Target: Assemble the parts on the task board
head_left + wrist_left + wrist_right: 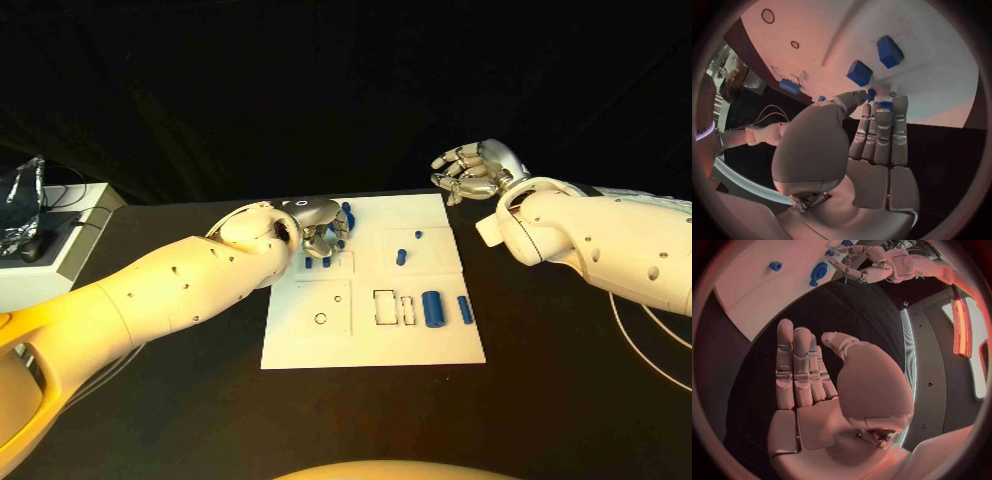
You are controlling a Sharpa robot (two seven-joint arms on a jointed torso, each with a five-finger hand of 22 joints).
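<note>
On the black bench [173, 400] the white task board [378, 290] lay in the middle, with blue parts spread over it: two cylinders lying flat near its right edge toward the robot, a small peg [401, 257] further up, and more blue pieces at its upper left corner. Over that upper left corner the left robot hand [320, 228] was lowered, its fingers extended close together and pointing down at the board. In the left wrist view its fingertips [882, 107] met a small blue part [886, 105] by the board's edge, the thumb tip beside another small blue piece [871, 94]; whether anything was actually pinched I cannot tell. Two blue blocks [859, 73] stood just beyond the fingertips, apart from them. The right robot hand [472, 172] hung off the board's upper right corner, over the bench, well apart from the parts, fingers loosely curled and holding nothing.
</note>
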